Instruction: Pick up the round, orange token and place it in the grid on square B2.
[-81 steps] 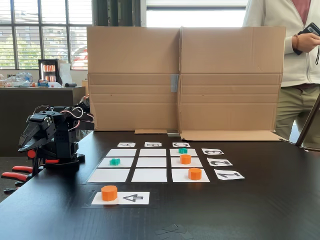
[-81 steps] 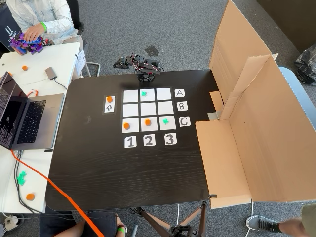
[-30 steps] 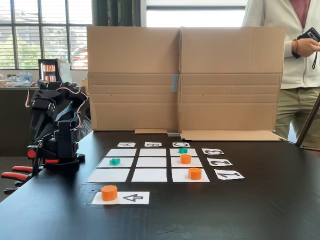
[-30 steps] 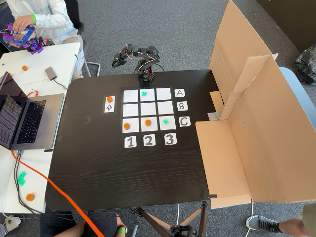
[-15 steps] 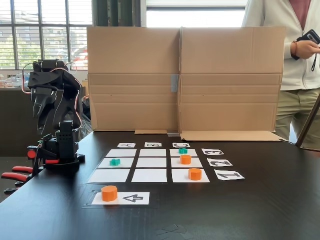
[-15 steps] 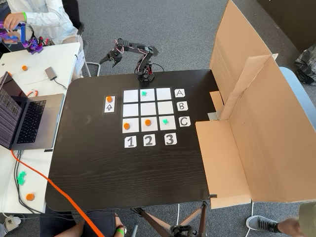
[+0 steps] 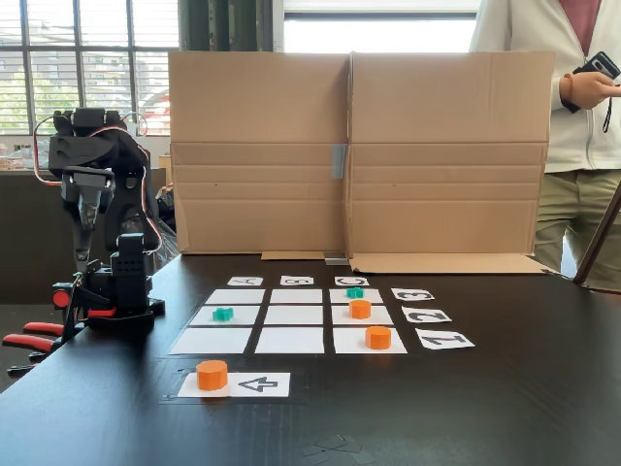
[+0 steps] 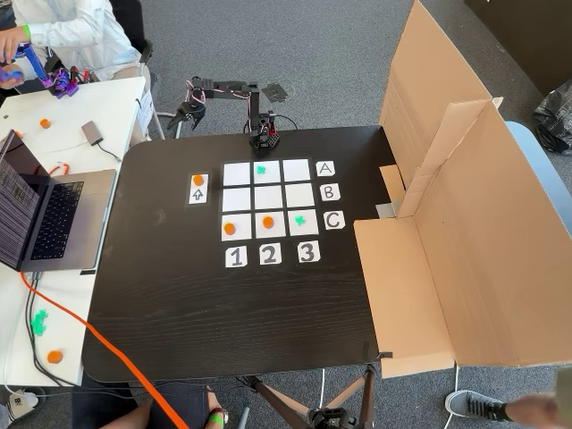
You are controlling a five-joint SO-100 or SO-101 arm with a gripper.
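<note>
Nine flat white paper rectangles in the grid (image 8: pixel 267 197), glossy puck-like round, orange token (image 7: pixel 212 375).

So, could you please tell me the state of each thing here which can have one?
Pincer: in the air, holding nothing; open or shut is unclear.
Round, orange token: lying on the arrow card, not gripped.
Square B2: bare.
Grid: four squares occupied, five bare.
Laptop: lid open.
</note>
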